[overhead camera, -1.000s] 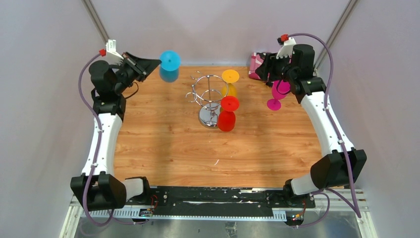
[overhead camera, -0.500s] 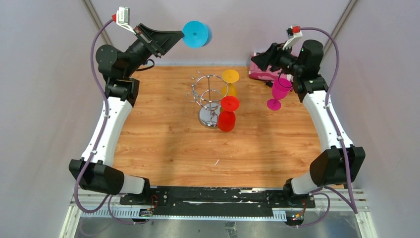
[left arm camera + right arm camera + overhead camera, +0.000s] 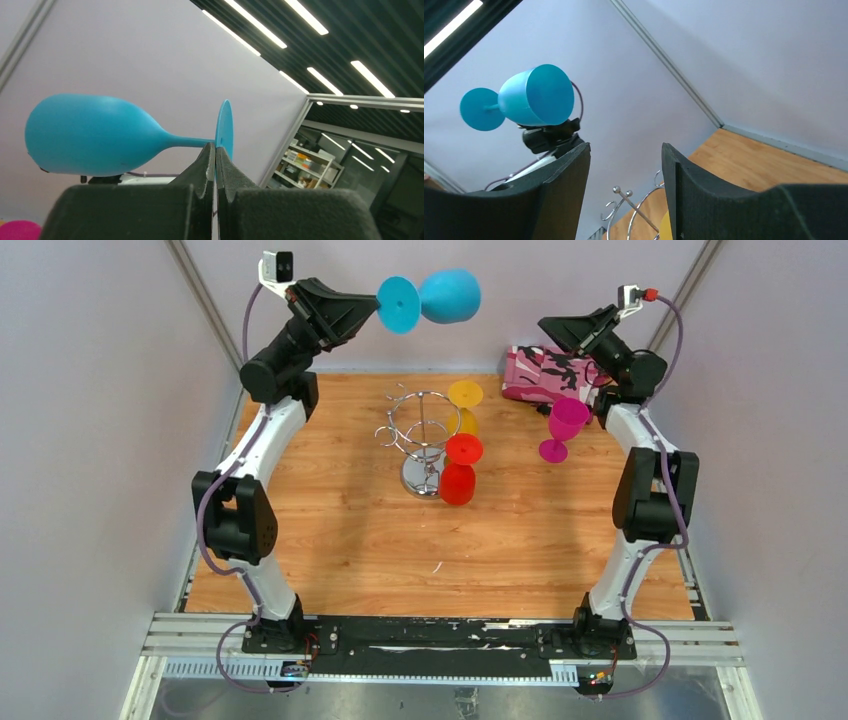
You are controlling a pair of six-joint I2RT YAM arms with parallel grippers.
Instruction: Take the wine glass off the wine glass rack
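Progress: blue wine glass [image 3: 440, 297] off wine glass rack [image 3: 425, 430], held high and horizontal, left fingers [image 3: 204, 167] clamped on rim of foot. Right fingers [image 3: 559, 185] spread, empty. Pink glass [image 3: 565, 423] upright on table [image 3: 330, 530]. Yellow glass [image 3: 465, 395] and red glass [image 3: 460, 475] hang on rack. Likely left: set blue down, clear those two.

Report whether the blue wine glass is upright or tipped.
Tipped: the blue wine glass lies sideways in the air, stem horizontal, pinched at its foot by the left gripper.
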